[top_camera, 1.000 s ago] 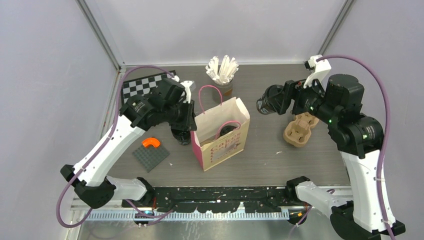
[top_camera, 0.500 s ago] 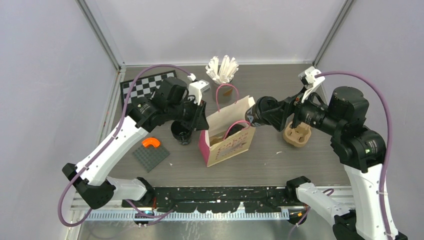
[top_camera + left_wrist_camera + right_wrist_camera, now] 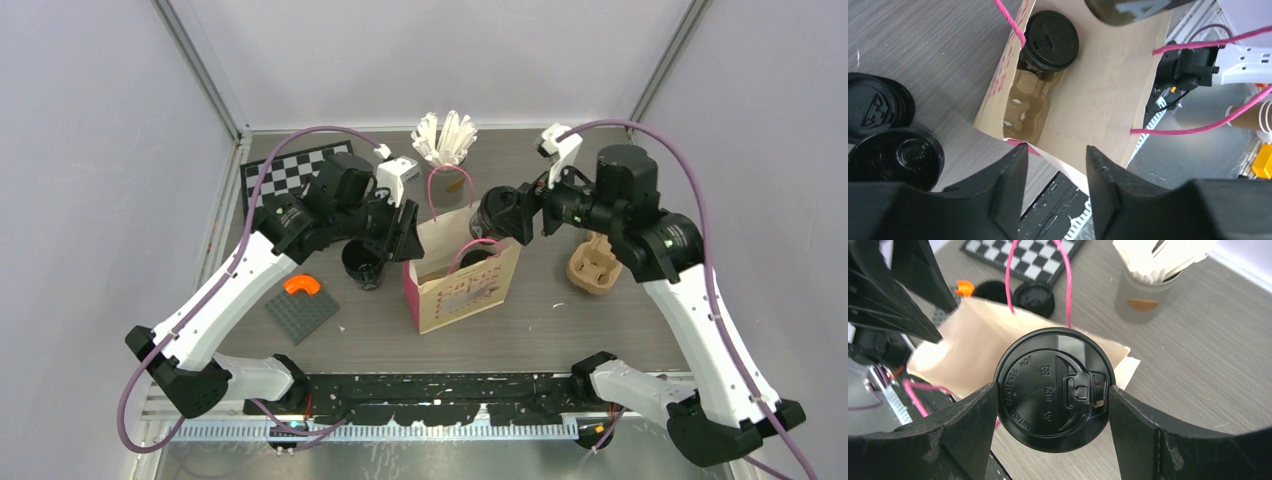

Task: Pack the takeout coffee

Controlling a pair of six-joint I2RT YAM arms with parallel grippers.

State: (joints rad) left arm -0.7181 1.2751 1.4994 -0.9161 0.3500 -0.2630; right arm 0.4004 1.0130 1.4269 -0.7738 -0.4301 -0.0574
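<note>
Grey table, pale walls — one bag; two lidded: bagged cup, held cup pinched by right claw, bag's 1 o'clock — left claw spread.

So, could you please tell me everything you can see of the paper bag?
The paper bag stands upright on the table, mouth open. It is cream paper with pink side panels, pink print on the front and pink cord handles. Inside sits a brown pulp carrier holding one lidded black cup. The left gripper is at its rim, jaws apart; contact is unclear. The right gripper holds a second cup just above the mouth.
</note>
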